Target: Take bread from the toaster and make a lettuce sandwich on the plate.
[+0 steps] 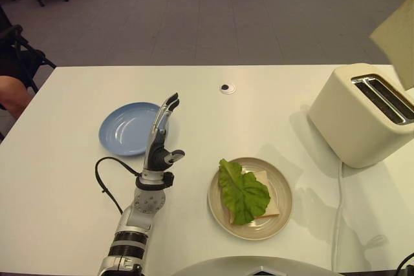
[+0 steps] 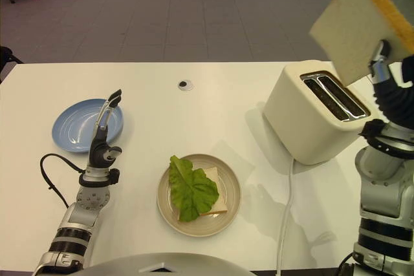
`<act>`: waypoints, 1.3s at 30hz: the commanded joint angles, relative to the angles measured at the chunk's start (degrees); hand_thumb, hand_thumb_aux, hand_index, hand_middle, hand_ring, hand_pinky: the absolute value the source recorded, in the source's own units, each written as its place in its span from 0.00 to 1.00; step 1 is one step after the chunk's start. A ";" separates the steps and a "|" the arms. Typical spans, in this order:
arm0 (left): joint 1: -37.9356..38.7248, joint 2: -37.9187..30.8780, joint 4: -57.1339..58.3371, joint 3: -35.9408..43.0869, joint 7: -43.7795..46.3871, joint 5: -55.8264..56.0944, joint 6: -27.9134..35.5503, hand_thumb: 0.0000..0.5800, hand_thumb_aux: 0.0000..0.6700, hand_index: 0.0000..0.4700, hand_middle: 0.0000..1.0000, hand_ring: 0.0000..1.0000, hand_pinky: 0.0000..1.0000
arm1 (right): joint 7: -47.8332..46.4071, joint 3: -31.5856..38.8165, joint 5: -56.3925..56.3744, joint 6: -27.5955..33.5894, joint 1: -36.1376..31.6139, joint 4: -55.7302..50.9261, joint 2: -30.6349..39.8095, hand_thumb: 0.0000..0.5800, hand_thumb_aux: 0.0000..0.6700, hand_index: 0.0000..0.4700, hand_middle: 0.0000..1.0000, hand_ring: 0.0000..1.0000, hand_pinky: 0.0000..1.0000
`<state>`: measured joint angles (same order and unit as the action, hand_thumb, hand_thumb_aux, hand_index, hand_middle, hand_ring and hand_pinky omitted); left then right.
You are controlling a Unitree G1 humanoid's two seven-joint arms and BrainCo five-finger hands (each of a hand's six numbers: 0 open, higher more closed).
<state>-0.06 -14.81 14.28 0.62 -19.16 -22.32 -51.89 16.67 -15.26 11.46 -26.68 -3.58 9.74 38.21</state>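
Near the front edge of the white counter point(image 1: 58, 224) sits a beige plate point(image 1: 284, 198), and everything else is placed from it. On the plate lies a flat slice of bread point(image 1: 268, 195), with a green lettuce leaf point(image 1: 242, 192) spread over its left part and reaching past the bread to the plate's left rim.

To the right of the plate and farther back stands a cream toaster point(image 2: 310, 114), well apart from it, both slots facing up. A white cord point(image 2: 284, 224) runs from the toaster's base toward the front of the counter, passing to the right of the plate.

High above the toaster, up and to the right of the plate, the right hand point(image 2: 391, 79) holds a second slice point(image 2: 359, 21). This slice is tilted, its pale face toward the camera and its browner crust along the right side. The fingers point(image 2: 380, 53) are closed on its lower right corner.

Left of the plate, the left hand point(image 1: 162, 143) stands above the counter with its fingers point(image 1: 165, 117) stretched almost straight, pointing away from the robot and holding nothing. Its fingertips overlap the right rim of a blue plate point(image 1: 126, 130), which lies to the left of and behind the beige plate; they are well above it and do not touch it. A black cable point(image 1: 103, 176) loops beside the left wrist.

Behind the beige plate, toward the counter's far edge, is a small round cap point(image 1: 227, 87).
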 commanded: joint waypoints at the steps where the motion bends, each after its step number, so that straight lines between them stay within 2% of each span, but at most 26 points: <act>1: -0.34 -0.33 0.47 0.57 1.98 0.99 -1.61 0.00 0.00 0.00 0.00 0.00 0.00 | -22.57 12.57 -18.17 2.36 5.74 4.30 0.84 1.00 1.00 1.00 1.00 1.00 1.00; 5: -1.41 -0.23 0.96 0.27 4.56 5.34 -1.50 0.00 0.00 0.00 0.00 0.00 0.00 | -38.02 20.36 -27.03 2.20 9.19 3.56 -0.90 1.00 1.00 1.00 1.00 1.00 1.00; 15: -2.86 -0.91 0.95 1.23 9.98 6.04 -3.39 0.00 0.00 0.00 0.00 0.00 0.00 | -57.92 30.62 -22.43 3.61 8.16 -9.73 -2.78 1.00 1.00 1.00 1.00 1.00 1.00; 19: -3.74 -0.87 1.77 1.36 11.20 5.25 -4.03 0.00 0.00 0.00 0.00 0.00 0.00 | -58.56 32.13 -17.38 3.44 5.75 -15.08 -4.76 1.00 1.00 1.00 1.00 1.00 1.00; 23: -3.28 -1.94 -0.19 3.41 14.16 3.85 -5.80 0.00 0.00 0.00 0.00 0.00 0.00 | -54.34 31.97 -11.44 2.32 3.83 -19.85 -7.10 1.00 1.00 1.00 1.00 1.00 1.00; 24: -2.23 -3.52 -3.07 4.90 16.62 3.28 -6.43 0.00 0.00 0.00 0.00 0.00 0.00 | -53.24 31.44 -10.86 2.42 3.60 -20.20 -7.58 1.00 1.00 1.00 1.00 1.00 1.00; 27: 3.40 -14.52 -17.21 15.17 31.36 8.86 -3.61 0.00 0.00 0.00 0.00 0.00 0.00 | -50.00 30.54 -8.32 2.17 2.80 -21.49 -8.32 1.00 1.00 1.00 1.00 1.00 1.00; 28: 4.93 -17.55 -20.49 17.91 35.43 9.64 -2.41 0.02 0.01 0.01 0.00 0.00 0.00 | -49.55 30.62 -7.76 2.06 2.52 -21.74 -8.56 1.00 1.00 1.00 1.00 1.00 1.00; 29: 5.86 -19.75 -22.49 20.42 38.96 10.15 -1.09 0.39 0.22 0.22 0.00 0.00 0.00 | -49.25 30.83 -7.23 1.89 2.32 -21.74 -8.84 1.00 1.00 1.00 1.00 1.00 1.00; 30: 6.19 -20.81 -23.13 22.37 41.52 10.28 -0.04 0.46 0.26 0.26 0.00 0.00 0.00 | -49.02 31.06 -6.70 1.63 2.21 -21.57 -8.99 1.00 1.00 1.00 1.00 1.00 1.00; 31: 5.91 -20.87 -21.98 23.72 43.15 8.88 0.48 0.46 0.27 0.27 0.00 0.00 0.00 | -49.00 31.29 -6.46 1.52 2.19 -21.04 -9.15 1.00 1.00 1.00 1.00 1.00 1.00; 33: 5.01 -20.20 -17.17 26.19 45.23 4.20 1.00 0.28 0.15 0.15 0.00 0.00 0.00 | -49.25 31.65 -6.16 1.45 2.03 -19.87 -9.27 1.00 1.00 1.00 1.00 1.00 1.00; 34: 4.43 -19.60 -14.08 27.07 45.27 1.24 1.03 0.30 0.16 0.16 0.00 0.00 0.00 | -49.40 31.75 -6.05 1.48 1.96 -19.37 -9.25 1.00 1.00 1.00 1.00 1.00 1.00; 35: 3.72 -18.91 -11.20 27.67 44.79 -1.29 0.98 0.22 0.12 0.12 0.00 0.00 0.00 | -49.54 31.78 -6.00 1.46 2.05 -18.74 -9.16 1.00 1.00 1.00 1.00 1.00 1.00; 36: 2.42 -17.95 -7.65 28.05 43.28 -4.71 0.81 0.25 0.13 0.13 0.00 0.00 0.00 | -49.60 31.78 -5.99 1.61 2.40 -17.61 -9.11 1.00 1.00 1.00 1.00 1.00 1.00; 38: -0.16 -16.19 -1.37 28.49 39.29 -10.63 0.74 0.23 0.12 0.12 0.00 0.00 0.00 | -49.93 31.97 -5.97 1.47 3.14 -15.28 -9.04 1.00 1.00 1.00 1.00 1.00 1.00; 39: -1.04 -15.51 0.98 28.57 37.50 -12.14 0.51 0.17 0.09 0.09 0.00 0.00 0.00 | -50.19 32.08 -6.03 1.40 3.55 -14.03 -8.89 1.00 1.00 1.00 1.00 1.00 1.00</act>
<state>-0.52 -30.21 7.29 28.32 18.74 -26.57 -55.71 -31.76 15.56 4.82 -25.01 -1.89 -6.71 29.13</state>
